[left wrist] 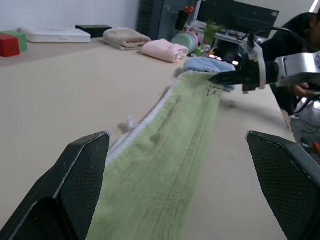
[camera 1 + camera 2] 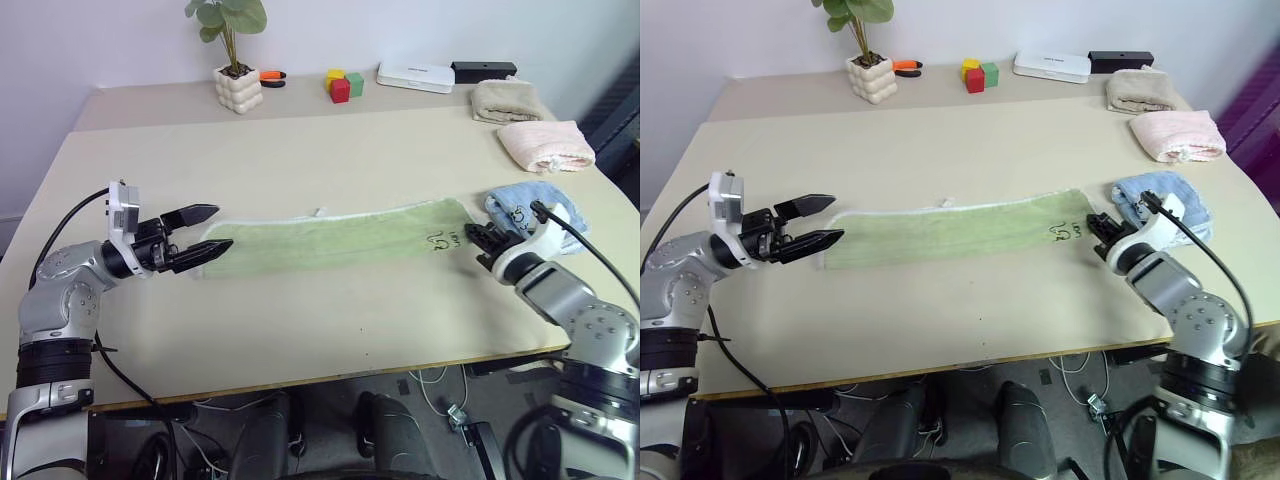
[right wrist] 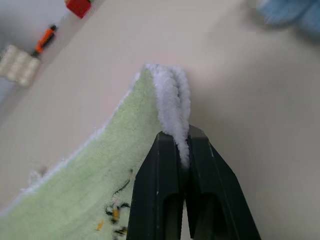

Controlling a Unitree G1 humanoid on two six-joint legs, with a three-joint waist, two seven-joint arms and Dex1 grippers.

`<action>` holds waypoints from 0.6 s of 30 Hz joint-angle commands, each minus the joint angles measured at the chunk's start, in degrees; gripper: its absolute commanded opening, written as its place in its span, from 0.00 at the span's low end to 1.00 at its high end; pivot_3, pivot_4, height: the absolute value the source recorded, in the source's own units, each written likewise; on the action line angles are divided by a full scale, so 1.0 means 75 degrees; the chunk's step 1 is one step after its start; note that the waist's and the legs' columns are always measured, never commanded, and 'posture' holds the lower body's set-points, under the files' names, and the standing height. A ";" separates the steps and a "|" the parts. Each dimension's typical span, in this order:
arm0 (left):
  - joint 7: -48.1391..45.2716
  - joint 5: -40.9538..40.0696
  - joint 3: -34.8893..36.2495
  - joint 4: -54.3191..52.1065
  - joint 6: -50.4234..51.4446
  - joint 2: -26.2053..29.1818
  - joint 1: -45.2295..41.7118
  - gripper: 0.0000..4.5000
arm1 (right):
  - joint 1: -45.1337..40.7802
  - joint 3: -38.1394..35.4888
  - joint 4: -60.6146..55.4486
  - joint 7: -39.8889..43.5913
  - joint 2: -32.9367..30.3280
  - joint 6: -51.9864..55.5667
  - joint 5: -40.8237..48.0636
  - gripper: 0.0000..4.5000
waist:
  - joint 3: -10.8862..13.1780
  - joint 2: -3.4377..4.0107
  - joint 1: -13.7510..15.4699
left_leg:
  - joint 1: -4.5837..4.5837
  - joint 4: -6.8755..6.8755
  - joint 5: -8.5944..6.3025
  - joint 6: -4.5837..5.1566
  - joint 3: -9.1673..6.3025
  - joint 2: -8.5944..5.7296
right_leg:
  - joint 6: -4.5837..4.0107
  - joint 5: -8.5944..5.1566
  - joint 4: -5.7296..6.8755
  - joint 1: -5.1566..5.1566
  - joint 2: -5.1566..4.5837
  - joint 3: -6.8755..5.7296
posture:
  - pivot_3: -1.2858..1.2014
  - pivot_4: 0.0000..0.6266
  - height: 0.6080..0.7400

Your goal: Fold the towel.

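Green terry towel lies stretched flat across your surface, already folded lengthwise. Your right claw pinches its end hem; your left claw is spread at the other end.

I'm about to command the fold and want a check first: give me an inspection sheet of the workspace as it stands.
Surface: beige table, towel laid flat along it.
Job's things: light green towel, a long strip; its end is pinched in the right gripper.
Clutter: blue towel, pink towel, beige towel, potted plant, coloured blocks, white box, black box, orange tool.
Grippers: left gripper open at the towel's other end; right shut on the towel.
Cables: black cables on both arms.
Surroundings: white wall.
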 commanded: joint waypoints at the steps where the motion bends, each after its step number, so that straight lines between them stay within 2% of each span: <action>1: -0.0009 -0.0027 0.0087 0.0045 -0.0181 -0.0008 -0.0197 1.00 | -0.0066 0.0550 -0.0787 0.0823 -0.0582 -0.0015 -0.0563 0.01 | 0.0000 0.0000 -0.0019 | 0.0001 0.0000 0.0000 0.0000 0.0000 0.0000 | 0.0000 0.0000 0.0000 0.0001 0.0000 0.0000 | 0.52 0.24 1.00; 4: 0.0005 -0.0010 0.0062 0.0089 -0.0225 -0.0040 -0.0242 1.00 | -0.0204 0.1584 -0.1275 0.1520 -0.1234 -0.0332 -0.1675 0.01 | 0.0001 0.0001 -0.0026 | 0.0002 0.0005 0.0001 0.0002 0.0001 0.0002 | 0.0001 0.0000 0.0003 0.0000 0.0001 0.0000 | 0.52 0.24 1.00; 8: 0.0032 -0.0028 0.0059 0.0076 -0.0251 -0.0061 -0.0287 1.00 | -0.0543 0.2662 -0.1892 0.2112 -0.1327 -0.0452 -0.2404 0.01 | 0.0001 -0.0004 -0.0011 | 0.0000 0.0003 0.0002 0.0004 0.0001 0.0003 | 0.0002 0.0000 0.0001 -0.0004 0.0000 -0.0002 | 0.52 0.24 1.00; 11: 0.0044 -0.0080 0.0077 -0.0044 -0.0214 -0.0037 -0.0228 1.00 | -0.0868 0.3144 -0.2131 0.2245 -0.1045 -0.0365 -0.2670 0.01 | 0.0003 -0.0006 0.0001 | -0.0004 0.0004 0.0008 0.0014 0.0001 0.0003 | 0.0003 0.0000 0.0002 -0.0006 -0.0001 -0.0004 | 0.52 0.24 1.00; 18: 0.0200 -0.0098 0.0202 -0.0533 -0.0354 -0.0036 0.0158 1.00 | -0.1493 0.4140 -0.2213 0.2098 0.0575 -0.0179 -0.2960 0.01 | 0.0004 -0.0009 -0.0004 | -0.0009 0.0009 0.0005 -0.0006 -0.0001 0.0003 | 0.0002 0.0001 0.0004 -0.0008 -0.0004 -0.0007 | 0.52 0.24 1.00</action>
